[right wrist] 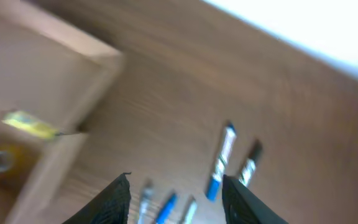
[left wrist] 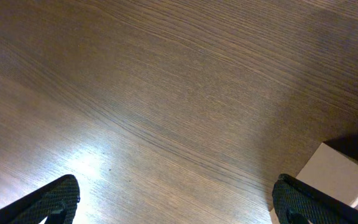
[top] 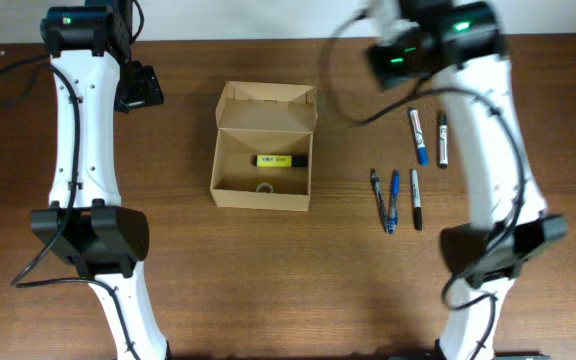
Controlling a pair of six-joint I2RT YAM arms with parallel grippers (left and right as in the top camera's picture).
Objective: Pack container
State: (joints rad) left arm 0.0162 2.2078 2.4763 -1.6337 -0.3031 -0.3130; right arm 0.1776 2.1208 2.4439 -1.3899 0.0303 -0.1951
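On the table [top: 268, 290], the container [top: 261, 199] stands with its lid up, holding a yellow marker [top: 274, 160] and a tape roll [top: 265, 187]; five pens [top: 394, 200] wait unpacked on its right side. The left gripper [left wrist: 176, 186] and the right gripper [right wrist: 176, 180] both gape wide, empty

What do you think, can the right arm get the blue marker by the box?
Probably yes. The right gripper hangs open and empty close by, and the blue marker lies out in the open right of the box, with nothing on it or in the way.
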